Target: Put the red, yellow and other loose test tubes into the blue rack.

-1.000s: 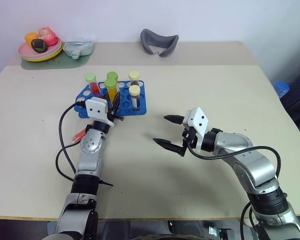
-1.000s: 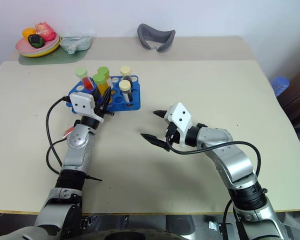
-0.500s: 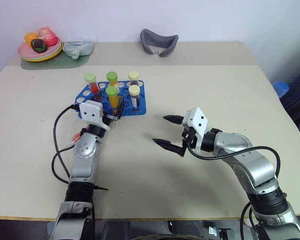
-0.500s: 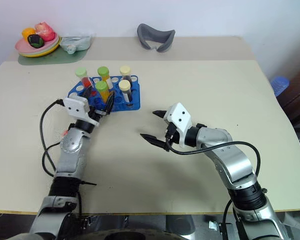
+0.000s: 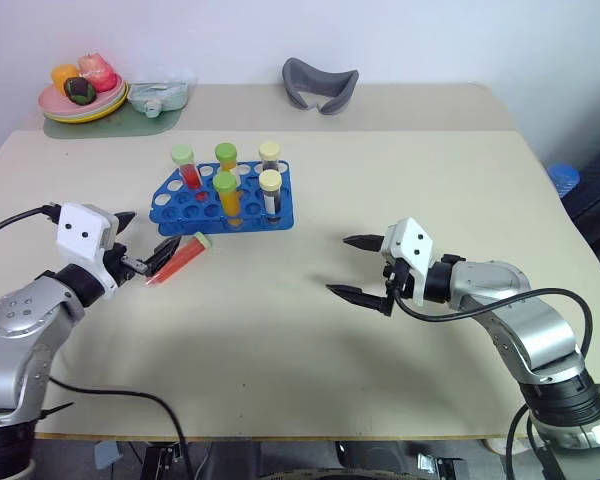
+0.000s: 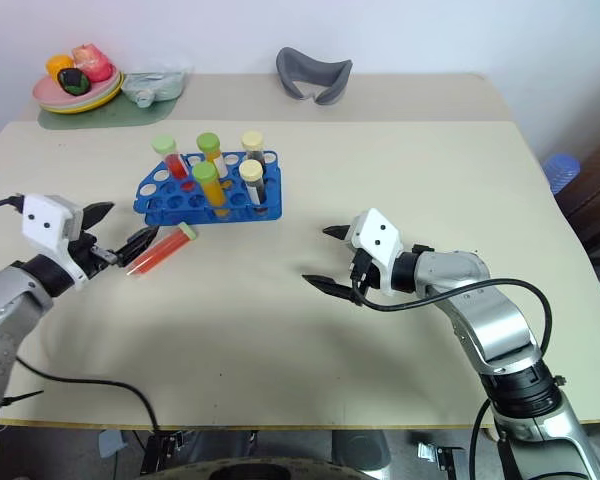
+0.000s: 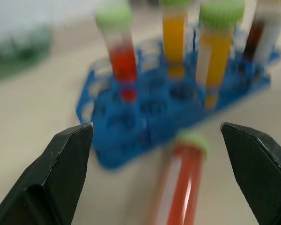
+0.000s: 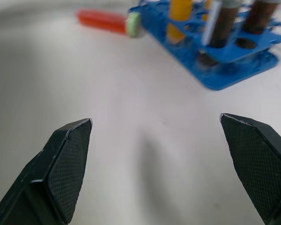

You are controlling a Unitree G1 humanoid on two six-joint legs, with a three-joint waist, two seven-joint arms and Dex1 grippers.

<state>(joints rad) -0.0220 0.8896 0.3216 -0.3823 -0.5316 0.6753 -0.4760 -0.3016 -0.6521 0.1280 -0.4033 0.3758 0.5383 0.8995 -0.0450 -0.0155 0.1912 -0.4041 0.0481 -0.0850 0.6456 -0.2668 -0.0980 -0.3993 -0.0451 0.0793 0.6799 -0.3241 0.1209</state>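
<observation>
Left of centre in the left eye view: one loose red tube (image 5: pixel 178 259) lies flat beside the blue rack (image 5: pixel 223 197). My left gripper (image 5: pixel 143 258) and right gripper (image 5: pixel 364 268) gape empty. I judge it light, stiff, slippery; take it mid-barrel.

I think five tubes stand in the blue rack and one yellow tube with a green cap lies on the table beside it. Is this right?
Not quite. The lying tube holds red liquid, not yellow, as the left eye view shows. The rest stands: five tubes upright in the blue rack, the lying one on the table beside it.
</observation>
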